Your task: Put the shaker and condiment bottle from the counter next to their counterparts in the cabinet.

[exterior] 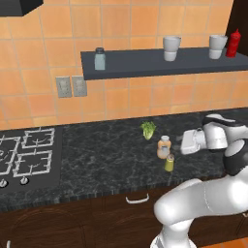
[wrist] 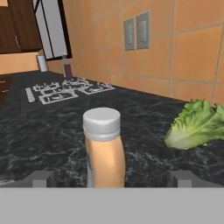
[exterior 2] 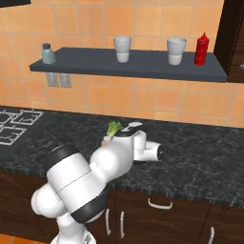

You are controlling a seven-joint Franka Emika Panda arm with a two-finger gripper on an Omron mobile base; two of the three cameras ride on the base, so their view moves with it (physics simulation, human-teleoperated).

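Note:
The tan-orange condiment bottle (wrist: 104, 148) with its pale cap stands upright on the black speckled counter (exterior: 106, 155), directly in front of my gripper (wrist: 112, 179). The gripper is open, and one dark fingertip (wrist: 41, 178) shows on each side of the bottle, clear of it. In the left base view the gripper (exterior: 183, 143) reaches in from the right toward the condiment bottle (exterior: 164, 147). The olive-yellow shaker (exterior: 169, 162) stands just in front of that bottle. On the grey cabinet shelf (exterior: 145, 65) a grey-blue shaker (exterior: 100, 59) stands at the left end and a red bottle (exterior: 234, 42) at the right end.
A lettuce leaf (exterior: 148, 129) lies on the counter just behind the bottle. Two white cups (exterior: 171, 48) (exterior: 217, 46) stand on the shelf. A stove (exterior: 26, 152) occupies the counter's left end. Wall outlets (exterior: 70, 86) sit under the shelf. Brown drawers run below the counter.

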